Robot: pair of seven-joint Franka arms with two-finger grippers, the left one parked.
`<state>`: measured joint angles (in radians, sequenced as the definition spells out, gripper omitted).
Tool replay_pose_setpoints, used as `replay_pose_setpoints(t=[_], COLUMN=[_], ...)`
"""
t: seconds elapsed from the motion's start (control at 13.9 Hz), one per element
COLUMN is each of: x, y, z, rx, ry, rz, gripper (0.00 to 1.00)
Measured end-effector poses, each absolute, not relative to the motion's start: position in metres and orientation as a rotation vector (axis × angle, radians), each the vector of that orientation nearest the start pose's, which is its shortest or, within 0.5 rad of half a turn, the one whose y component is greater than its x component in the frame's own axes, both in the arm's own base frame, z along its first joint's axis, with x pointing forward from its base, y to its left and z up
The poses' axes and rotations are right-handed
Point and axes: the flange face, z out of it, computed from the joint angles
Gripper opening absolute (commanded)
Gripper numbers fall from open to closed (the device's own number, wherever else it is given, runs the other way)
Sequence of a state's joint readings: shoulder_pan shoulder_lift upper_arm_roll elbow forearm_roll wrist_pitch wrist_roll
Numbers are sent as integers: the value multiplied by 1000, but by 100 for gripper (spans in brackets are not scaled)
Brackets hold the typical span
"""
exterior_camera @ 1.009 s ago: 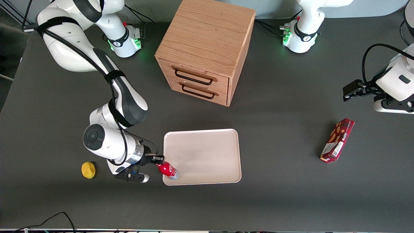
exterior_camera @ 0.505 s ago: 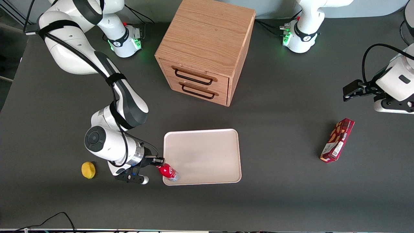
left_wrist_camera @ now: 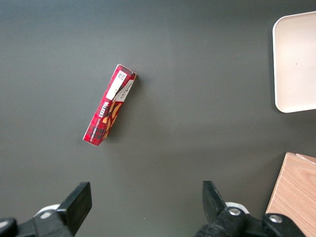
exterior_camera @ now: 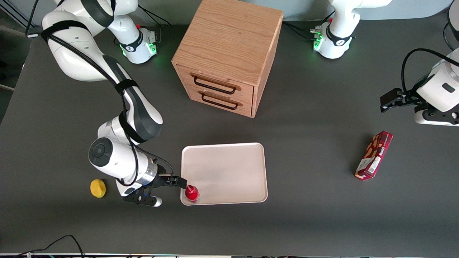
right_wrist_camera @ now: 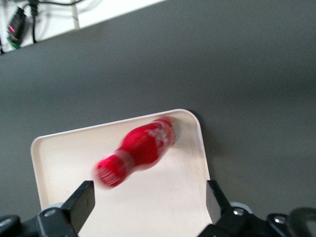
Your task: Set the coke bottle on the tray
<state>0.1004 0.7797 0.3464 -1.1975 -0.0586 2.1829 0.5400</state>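
Note:
The coke bottle [exterior_camera: 192,193], small and red with a red cap, is falling onto the pale pinkish-cream tray [exterior_camera: 229,168], in the corner nearest the front camera at the working arm's end. My gripper [exterior_camera: 176,185] is open and empty just beside that corner, off the tray's edge. In the right wrist view the bottle [right_wrist_camera: 138,150] is blurred and is falling free above the tray [right_wrist_camera: 64,163], ahead of the gripper [right_wrist_camera: 149,197] and clear of both spread fingers. The tray's rim also shows in the left wrist view [left_wrist_camera: 296,64].
A wooden two-drawer cabinet [exterior_camera: 226,57] stands farther from the front camera than the tray. A small yellow object [exterior_camera: 98,188] lies on the table beside the working arm's wrist. A dark red snack box [exterior_camera: 373,154] lies toward the parked arm's end, also in the left wrist view [left_wrist_camera: 109,105].
The gripper has let go of the bottle and drawn back a little from the tray. The bottle, held tilted over the tray's corner before, is now falling onto the tray.

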Motion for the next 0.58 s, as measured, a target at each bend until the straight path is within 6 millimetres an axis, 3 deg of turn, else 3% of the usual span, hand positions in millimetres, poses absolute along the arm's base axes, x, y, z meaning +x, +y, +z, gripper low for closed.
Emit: replay_pose_setpoints(t=[0.22,0.43,0.58], x=[722,686,655], y=[262,251,226], z=[437,528,587], rx=[-2815,-2890,-2970], ry=[289,282,302], rz=[-304,-272,-239], gripper=[100,100,100])
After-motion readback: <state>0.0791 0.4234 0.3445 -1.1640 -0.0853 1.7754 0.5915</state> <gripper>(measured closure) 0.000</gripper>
